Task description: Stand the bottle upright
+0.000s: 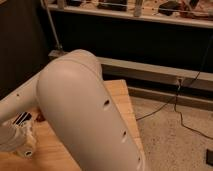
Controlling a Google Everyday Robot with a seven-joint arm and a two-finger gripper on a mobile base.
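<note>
Arm bent low, filling the view

The arm's (90, 115) pale elbow loomed in front; its forearm reached down-left to the end effector (17, 142) at the lower left edge, well above the counter (122, 100).

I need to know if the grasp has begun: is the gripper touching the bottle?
Cannot tell. In the camera view the big white arm hides most of the wooden table; the gripper sits at lower left, and no bottle shows clearly.

One gripper (19, 141) lower left, one arm (82, 107), one wooden table (124, 102).

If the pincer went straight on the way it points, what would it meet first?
The pincer, low at the left, seems aimed down, so probably the wooden table; the arm hides much there.
</note>
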